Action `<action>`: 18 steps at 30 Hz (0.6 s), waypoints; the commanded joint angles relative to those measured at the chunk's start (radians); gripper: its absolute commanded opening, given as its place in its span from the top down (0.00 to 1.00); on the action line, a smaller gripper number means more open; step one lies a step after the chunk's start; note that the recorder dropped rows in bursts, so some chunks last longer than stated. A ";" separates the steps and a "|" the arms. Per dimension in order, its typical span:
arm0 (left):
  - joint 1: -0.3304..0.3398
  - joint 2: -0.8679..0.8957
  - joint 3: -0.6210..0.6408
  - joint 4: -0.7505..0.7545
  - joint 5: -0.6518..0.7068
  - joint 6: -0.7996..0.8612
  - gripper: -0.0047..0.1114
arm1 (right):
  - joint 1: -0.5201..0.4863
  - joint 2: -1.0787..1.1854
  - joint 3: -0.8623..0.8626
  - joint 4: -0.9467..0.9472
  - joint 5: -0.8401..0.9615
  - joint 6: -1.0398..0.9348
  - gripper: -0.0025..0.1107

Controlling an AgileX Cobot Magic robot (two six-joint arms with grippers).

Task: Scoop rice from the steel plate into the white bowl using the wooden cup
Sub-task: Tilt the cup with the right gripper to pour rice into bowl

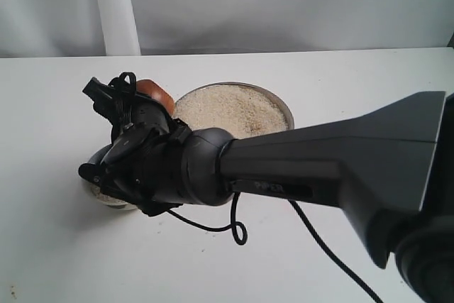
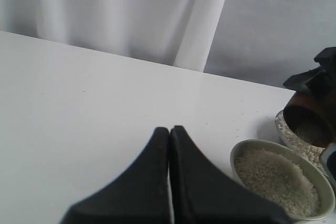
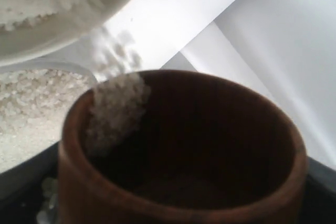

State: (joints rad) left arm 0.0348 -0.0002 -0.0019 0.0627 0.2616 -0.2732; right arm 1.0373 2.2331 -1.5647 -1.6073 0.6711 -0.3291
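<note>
My right gripper (image 1: 144, 102) reaches across to the left and is shut on the wooden cup (image 1: 154, 93), which is tipped over. In the right wrist view the cup (image 3: 178, 145) fills the frame, and rice (image 3: 113, 103) slides over its rim, with loose grains in the air towards the white bowl (image 3: 63, 24). The bowl (image 2: 283, 182) holds a heap of rice and is mostly hidden under the arm in the exterior view (image 1: 113, 204). The steel plate (image 1: 284, 108) sits just right of the cup, full of rice (image 1: 227, 108). My left gripper (image 2: 169, 129) is shut and empty over bare table, left of the bowl.
The right arm's thick black link (image 1: 333, 161) spans the scene from the lower right. A black cable (image 1: 237, 228) loops on the white table (image 1: 57, 104) below it. A white curtain and pole (image 1: 113, 5) stand behind the table's far edge.
</note>
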 commanded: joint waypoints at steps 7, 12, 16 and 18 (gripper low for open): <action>-0.004 0.000 0.002 -0.002 -0.003 -0.002 0.96 | 0.025 0.003 -0.008 -0.061 0.025 -0.015 0.98; -0.004 0.000 0.002 -0.002 -0.003 -0.002 0.96 | 0.032 0.002 -0.008 -0.115 0.071 -0.028 0.98; -0.004 0.000 0.002 -0.002 -0.003 -0.002 0.96 | 0.032 0.007 -0.008 -0.066 0.055 -0.020 0.98; -0.004 0.000 0.002 -0.002 -0.003 -0.002 0.96 | 0.032 0.007 -0.008 -0.056 0.055 0.025 0.98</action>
State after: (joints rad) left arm 0.0348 -0.0002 -0.0019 0.0627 0.2616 -0.2732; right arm 1.0657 2.2431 -1.5647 -1.6669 0.7188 -0.3372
